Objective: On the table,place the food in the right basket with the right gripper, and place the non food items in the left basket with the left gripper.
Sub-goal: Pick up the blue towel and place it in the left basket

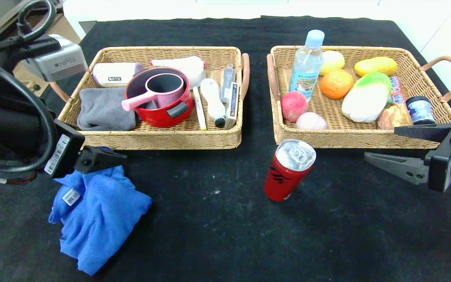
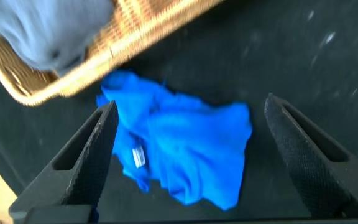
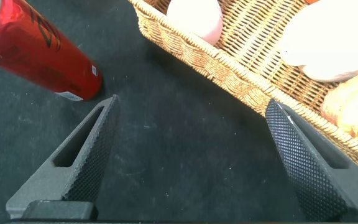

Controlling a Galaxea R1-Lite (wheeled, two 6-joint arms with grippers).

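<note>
A bright blue cloth (image 1: 96, 219) with a white tag lies crumpled on the black table (image 1: 217, 219), in front of the left basket (image 1: 163, 140). My left gripper (image 1: 104, 158) hovers open above the cloth (image 2: 179, 146), holding nothing. A red can (image 1: 288, 170) stands on the table just before the right basket (image 1: 366, 139). To the right of the can (image 3: 39, 53), my right gripper (image 1: 381, 143) hangs open and empty. The orange (image 1: 336, 83) and clear bottle (image 1: 307, 66) sit in the right basket. The white brush bottle (image 1: 213, 102) and yellow stick (image 1: 199, 107) lie in the left basket.
The left basket also holds a red pot (image 1: 163, 105) with a pink cup, a grey cloth (image 1: 104, 109) and small boxes. A peach (image 1: 293, 105), a cabbage (image 1: 366, 96), bread and a tin fill the right basket. Both baskets have brown loop handles at their ends.
</note>
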